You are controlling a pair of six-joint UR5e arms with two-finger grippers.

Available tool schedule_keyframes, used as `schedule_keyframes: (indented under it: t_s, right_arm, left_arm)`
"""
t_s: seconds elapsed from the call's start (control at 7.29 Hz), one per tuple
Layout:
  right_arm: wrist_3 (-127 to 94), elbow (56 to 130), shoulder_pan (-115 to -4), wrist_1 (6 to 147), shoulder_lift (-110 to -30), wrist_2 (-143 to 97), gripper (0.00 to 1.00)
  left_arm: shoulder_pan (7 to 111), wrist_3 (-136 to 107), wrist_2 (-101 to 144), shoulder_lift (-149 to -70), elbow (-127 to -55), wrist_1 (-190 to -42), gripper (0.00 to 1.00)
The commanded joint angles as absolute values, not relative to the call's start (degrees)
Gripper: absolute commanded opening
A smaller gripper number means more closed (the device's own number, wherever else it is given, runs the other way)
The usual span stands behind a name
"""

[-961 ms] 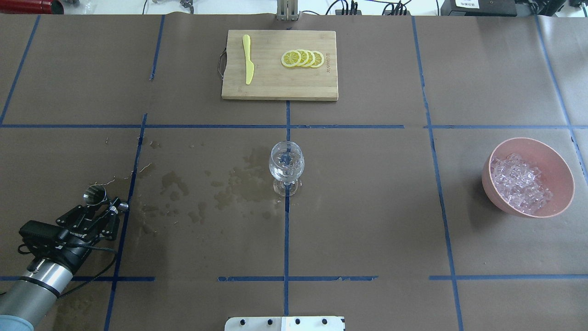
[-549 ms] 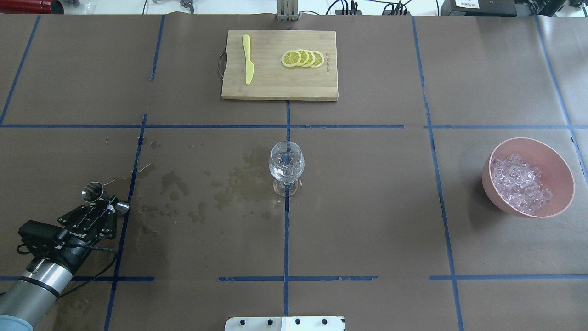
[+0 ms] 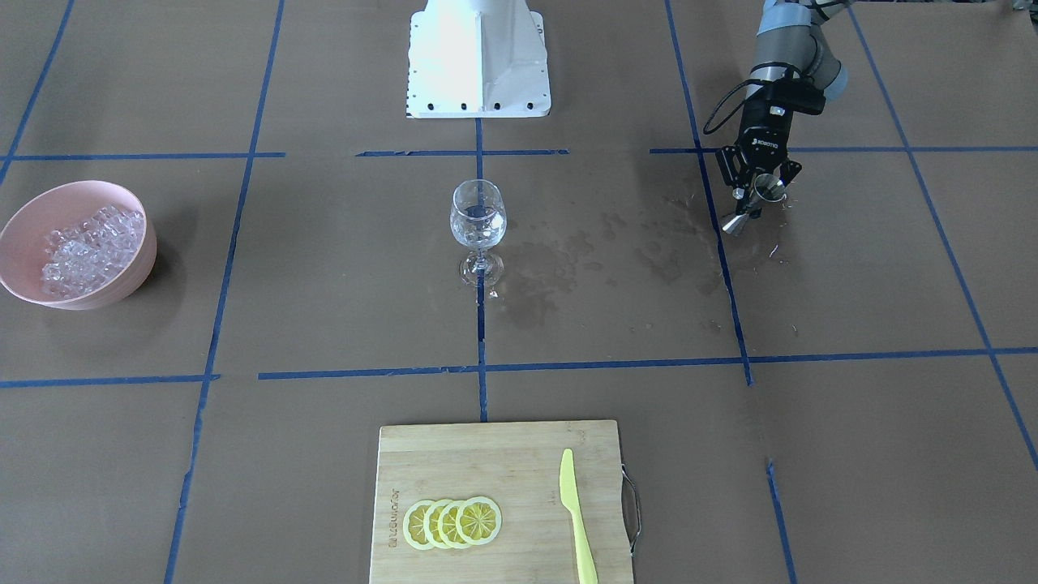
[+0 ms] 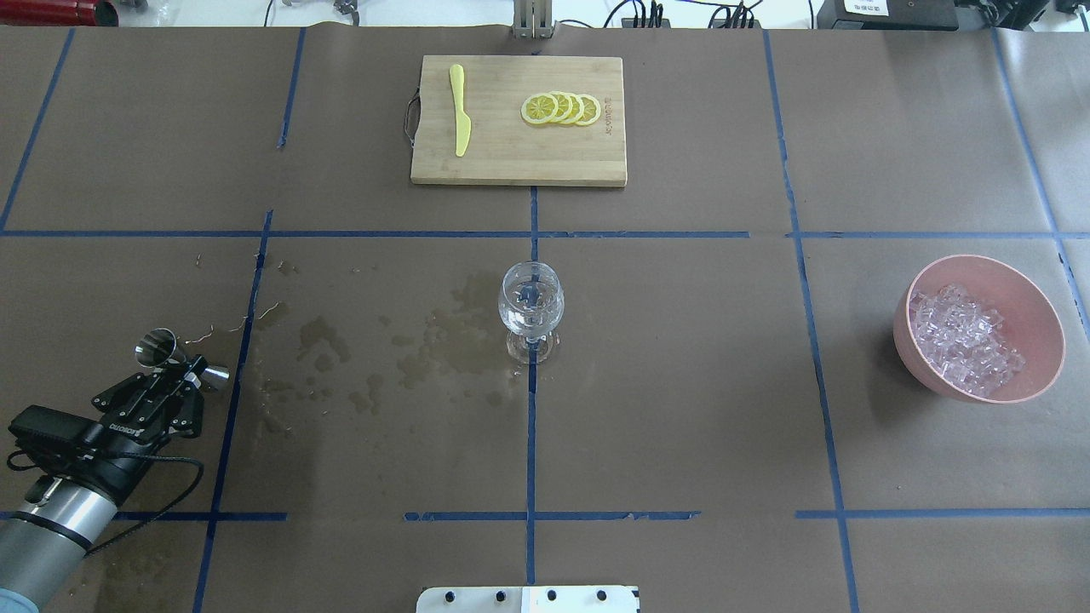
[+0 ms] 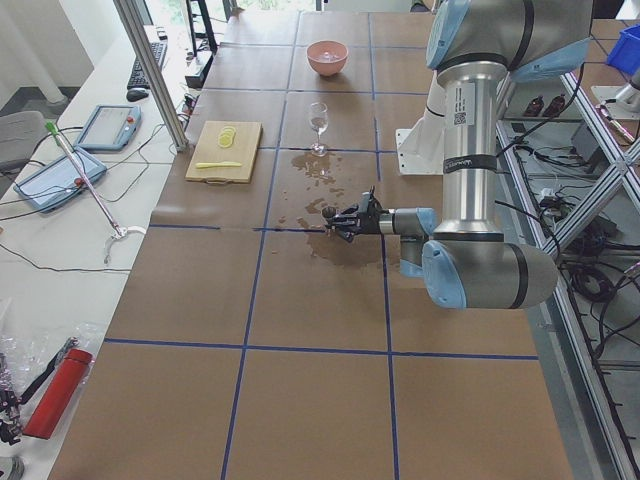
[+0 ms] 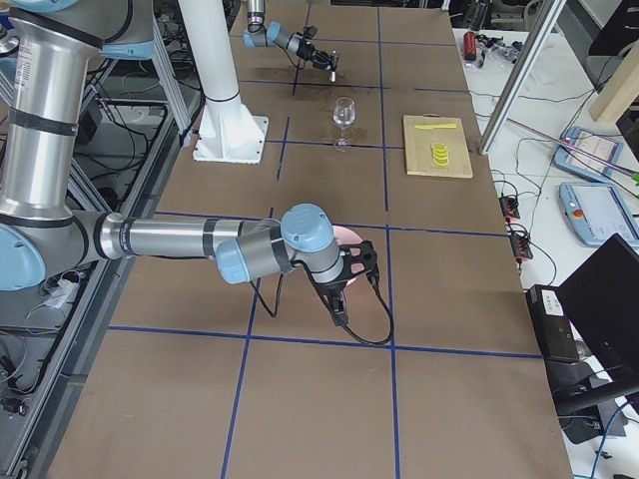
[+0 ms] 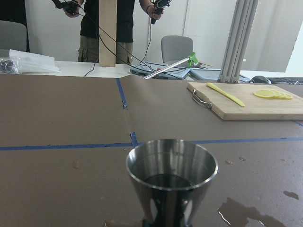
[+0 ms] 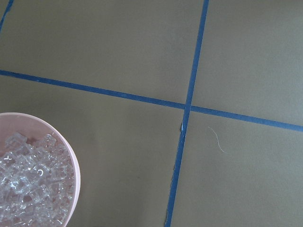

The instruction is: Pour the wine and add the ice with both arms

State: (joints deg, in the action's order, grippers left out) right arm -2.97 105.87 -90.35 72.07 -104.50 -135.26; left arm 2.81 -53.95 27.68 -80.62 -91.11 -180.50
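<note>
My left gripper (image 4: pixel 189 369) is shut on a steel jigger (image 4: pixel 162 352) at the table's left side, low over the paper. It also shows in the front view (image 3: pixel 756 193) and fills the left wrist view (image 7: pixel 171 176), upright with a dark bottom. The clear stemmed glass (image 4: pixel 530 308) stands at the centre with a little clear wine (image 4: pixel 530 323) in its bowl. The ice (image 4: pixel 966 340) fills a pink bowl (image 4: pixel 1049 317) at the right. My right gripper (image 6: pixel 349 265) hovers over that bowl in the right exterior view only; I cannot tell whether it is open or shut.
A wooden cutting board (image 4: pixel 511 157) with lemon slices (image 4: pixel 562 109) and a yellow knife (image 4: pixel 460 111) lies at the far middle. Dark wet stains (image 4: pixel 443 340) spread between the glass and the jigger. The white base (image 3: pixel 478 57) stands at the near edge.
My left gripper has risen slightly, with the jigger in it. The glass and bowl have not moved.
</note>
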Motion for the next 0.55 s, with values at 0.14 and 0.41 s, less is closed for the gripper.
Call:
schedule_keyframes:
  t_s: [0.14, 0.41]
  right_arm:
    - [-2.99, 105.82, -90.35, 72.07, -104.50, -135.26, 1.00]
    - [-2.99, 105.73, -90.35, 72.07, -104.50, -135.26, 1.00]
  left_arm:
    - [2.73, -38.02, 27.16, -79.80, -91.48, -192.02, 0.00]
    - [2.81, -18.47, 31.26, -79.80, -98.05, -194.48, 0.00]
